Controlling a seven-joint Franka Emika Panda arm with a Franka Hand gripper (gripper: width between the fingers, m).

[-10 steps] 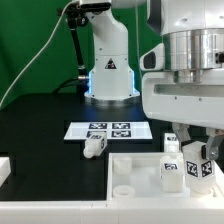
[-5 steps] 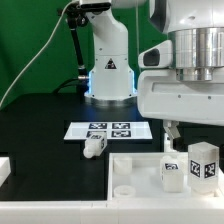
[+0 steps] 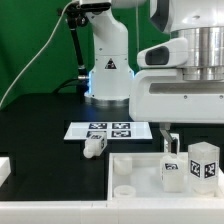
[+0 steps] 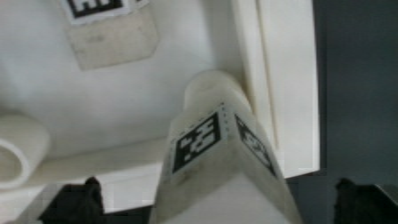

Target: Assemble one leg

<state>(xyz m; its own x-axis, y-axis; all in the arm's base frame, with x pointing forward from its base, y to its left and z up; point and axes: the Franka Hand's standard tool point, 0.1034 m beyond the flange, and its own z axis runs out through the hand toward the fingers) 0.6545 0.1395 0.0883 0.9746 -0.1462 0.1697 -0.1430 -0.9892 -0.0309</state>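
My gripper (image 3: 184, 134) hangs open above the large white slab (image 3: 135, 168) at the exterior view's right. Two legs are on the slab under it, one (image 3: 171, 171) lying nearer the middle and one (image 3: 205, 163) standing further right, both showing black-and-white tags. In the wrist view one tagged leg (image 4: 222, 150) stands between my spread fingertips, untouched, close to the slab's edge (image 4: 267, 60). My gripper (image 4: 219, 206) holds nothing. A third leg (image 3: 93, 145) lies on the black table by the marker board.
The marker board (image 3: 110, 130) lies flat behind the slab. The arm's base (image 3: 108, 70) stands at the back. A white part (image 3: 4, 170) sits at the exterior view's left edge. Another tagged part (image 4: 107, 35) and a round boss (image 4: 15, 150) show on the slab.
My gripper has opened wide and shifted slightly at the same height. The right leg, partly hidden before, now stands in full view. It has shifted slightly right and come upright. The other legs have not moved.
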